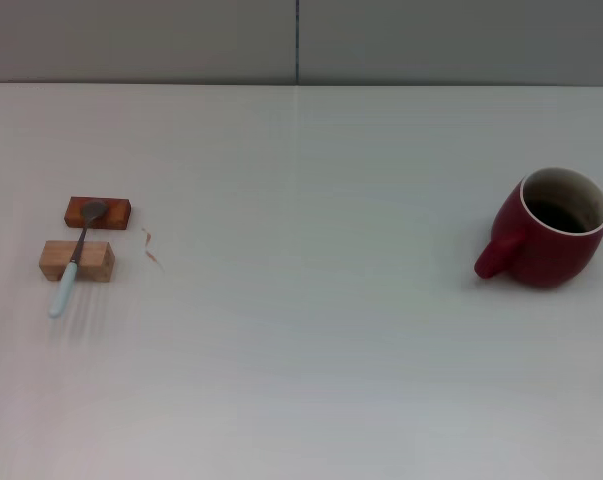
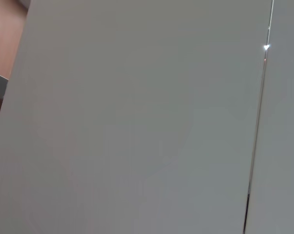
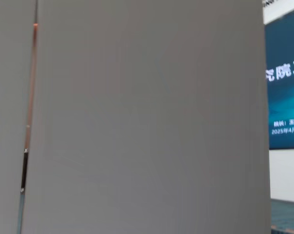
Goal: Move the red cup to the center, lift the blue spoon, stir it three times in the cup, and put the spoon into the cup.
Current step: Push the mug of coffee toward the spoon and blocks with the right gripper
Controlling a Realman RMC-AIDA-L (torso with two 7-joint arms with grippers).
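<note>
The red cup point(image 1: 549, 232) stands upright at the right side of the white table in the head view, its handle turned to the left and toward me, its cream inner wall and dark bottom showing. The blue spoon point(image 1: 73, 264) lies at the left side, its grey bowl resting on a dark wooden block point(image 1: 98, 212) and its neck across a pale wooden block point(image 1: 77, 261), the light-blue handle reaching down to the table. Neither gripper shows in any view; both wrist views face mostly a grey panel wall.
The white table point(image 1: 301, 350) stretches wide between spoon and cup. A small thin brown scrap point(image 1: 151, 247) lies just right of the blocks. A grey panel wall point(image 1: 301, 40) rises behind the table's far edge.
</note>
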